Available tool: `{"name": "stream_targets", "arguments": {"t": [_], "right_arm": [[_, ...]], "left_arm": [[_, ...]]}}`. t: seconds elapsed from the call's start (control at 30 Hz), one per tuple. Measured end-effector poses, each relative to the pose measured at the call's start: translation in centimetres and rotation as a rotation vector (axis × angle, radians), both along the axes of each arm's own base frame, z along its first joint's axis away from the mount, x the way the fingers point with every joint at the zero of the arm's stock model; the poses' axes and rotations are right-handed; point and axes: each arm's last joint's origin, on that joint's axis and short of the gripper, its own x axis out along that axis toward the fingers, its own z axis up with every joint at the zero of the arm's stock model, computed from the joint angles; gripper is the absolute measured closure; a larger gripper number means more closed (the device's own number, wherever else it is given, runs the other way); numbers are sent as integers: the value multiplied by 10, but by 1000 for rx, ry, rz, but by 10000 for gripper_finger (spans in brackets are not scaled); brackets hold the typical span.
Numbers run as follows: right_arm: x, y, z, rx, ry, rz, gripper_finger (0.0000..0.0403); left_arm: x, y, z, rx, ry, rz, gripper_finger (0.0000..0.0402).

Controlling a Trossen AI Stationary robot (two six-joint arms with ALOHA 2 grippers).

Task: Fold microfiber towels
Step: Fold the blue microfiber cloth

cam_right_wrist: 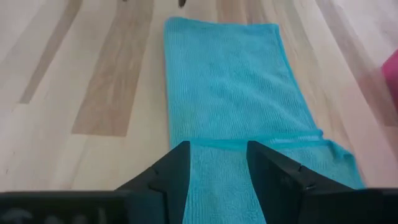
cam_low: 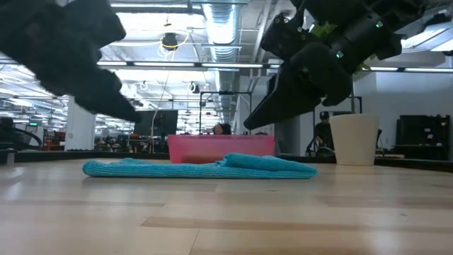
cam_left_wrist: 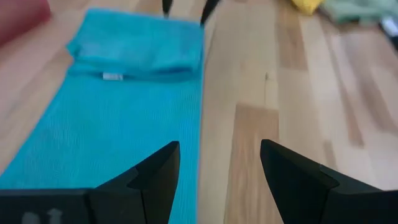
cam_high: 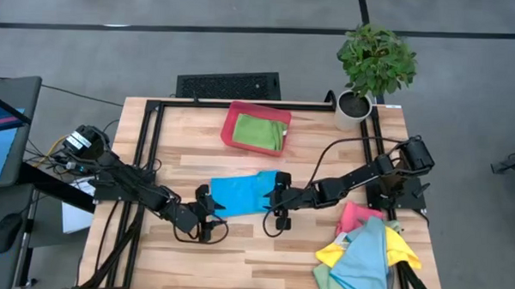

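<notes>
Blue towel (cam_high: 241, 194) lies flat between left claw (cam_high: 206, 213) and right claw (cam_high: 279, 202).

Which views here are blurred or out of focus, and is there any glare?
Left wrist view: blue towel soft, motion-blurred. Low view: near arms are dark, unfocused shapes; ceiling lights glare behind. High view: evenly lit, green towel in the red tray clear.
</notes>
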Motion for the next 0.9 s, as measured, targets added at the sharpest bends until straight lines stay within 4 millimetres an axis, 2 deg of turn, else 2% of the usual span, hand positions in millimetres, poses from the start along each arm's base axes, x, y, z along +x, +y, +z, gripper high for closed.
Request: {"name": "stream_targets", "arguments": {"t": [0.13, 0.27, 0.57, 0.8, 0.9], "right_arm": [[0, 1, 0, -3, 0, 3, 221], [0, 1, 0, -4, 0, 4, 219], [0, 1, 0, 1, 0, 0, 223], [0, 1, 0, -1, 2, 0, 225], [0, 1, 0, -1, 3, 0, 226]], "left_arm": [[-12, -9, -6, 58, 75, -66, 184], [-18, -9, -10, 142, 115, -67, 184], [-20, -6, -14, 191, 170, -84, 184], [-16, -8, -37, 255, 222, -97, 184], [-14, -9, -39, 282, 218, -75, 184]]}}
